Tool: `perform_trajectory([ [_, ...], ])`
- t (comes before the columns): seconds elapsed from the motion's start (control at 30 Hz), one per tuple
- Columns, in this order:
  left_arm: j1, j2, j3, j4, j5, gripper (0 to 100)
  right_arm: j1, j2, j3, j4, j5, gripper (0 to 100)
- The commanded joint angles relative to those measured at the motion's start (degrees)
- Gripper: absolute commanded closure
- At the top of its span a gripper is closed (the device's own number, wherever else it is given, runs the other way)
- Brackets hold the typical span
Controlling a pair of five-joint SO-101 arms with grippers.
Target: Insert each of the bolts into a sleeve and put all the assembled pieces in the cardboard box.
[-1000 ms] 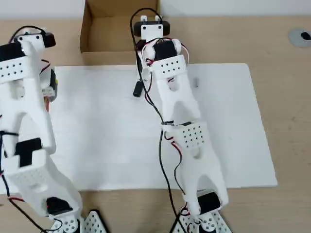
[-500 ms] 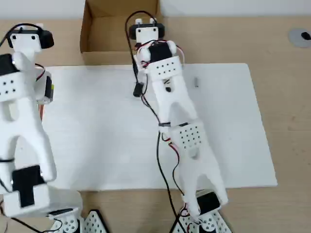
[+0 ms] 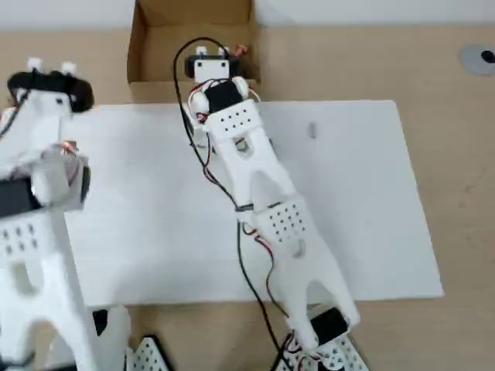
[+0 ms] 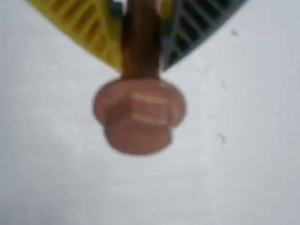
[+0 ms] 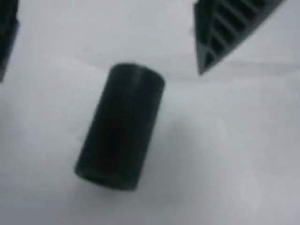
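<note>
While left fingers [image 4: 79,23] clamp one bolt [image 4: 139,115], one sleeve [image 5: 119,126] lies seemingly loose.

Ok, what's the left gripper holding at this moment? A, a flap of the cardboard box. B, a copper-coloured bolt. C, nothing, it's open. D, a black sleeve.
B: in the left wrist view the left gripper is shut on the shank of a copper-coloured bolt, with the bolt's head sticking out past the fingertips.

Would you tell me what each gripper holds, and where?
Left gripper: the bolt, clamped by its shank. Right gripper: nothing; the sleeve lies loose.
</note>
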Motion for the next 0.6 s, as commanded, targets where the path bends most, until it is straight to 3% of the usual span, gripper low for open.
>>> perform_trajectory([
  [0.0,0.62,-12.35,5.71,-3.87,-0.70,99,0.57,2.42,-0.75,-2.20,-0.79,69.5],
  [0.13,0.62,-22.64,10.64,-5.80,-0.79,99,1.80,5.23,-0.75,-5.01,-0.79,72.5],
  [0.37,0.44,-32.04,16.44,-5.63,-2.46,99,3.12,5.76,-3.56,-7.74,-0.79,98.7],
  [0.57,0.35,-35.03,18.29,-5.36,-3.96,99,3.12,5.85,-9.36,-7.30,-0.62,98.9],
])
